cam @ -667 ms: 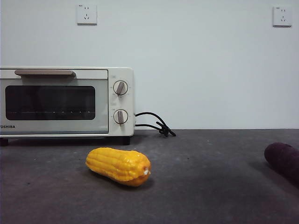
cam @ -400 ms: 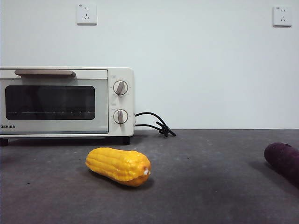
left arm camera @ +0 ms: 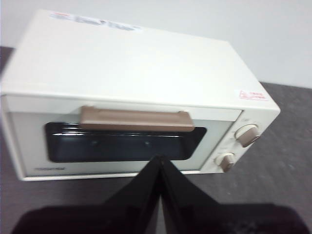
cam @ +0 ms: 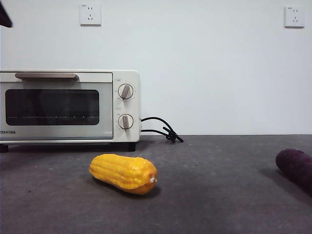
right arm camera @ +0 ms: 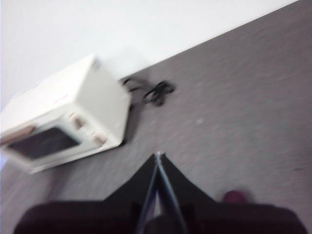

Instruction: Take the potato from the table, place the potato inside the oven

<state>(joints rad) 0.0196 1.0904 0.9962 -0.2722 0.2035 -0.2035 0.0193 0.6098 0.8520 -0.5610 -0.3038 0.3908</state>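
The potato is at the front view's right edge. The cream-white oven [cam: 68,105] stands at the back left of the grey table [cam: 219,195] with its glass door closed. My left gripper [left arm camera: 159,159] hangs shut and empty above and in front of the oven [left arm camera: 131,83], near its tan handle [left arm camera: 134,118]. My right gripper [right arm camera: 157,155] is also shut and empty, high over the table's right part. Its blurred view shows the oven [right arm camera: 63,117] far off. A black arm tip [cam: 5,15] shows in the front view's top left corner.
A yellow corn cob [cam: 124,173] lies in front of the oven, near the table's middle. The dark purple potato [cam: 295,167] lies at the right edge, and a bit of it [right arm camera: 235,196] shows beside my right gripper. The oven's black cord [cam: 163,130] trails behind it.
A black arm tip has come into the front view's top left corner. The oven, corn cob and purple potato have not moved.
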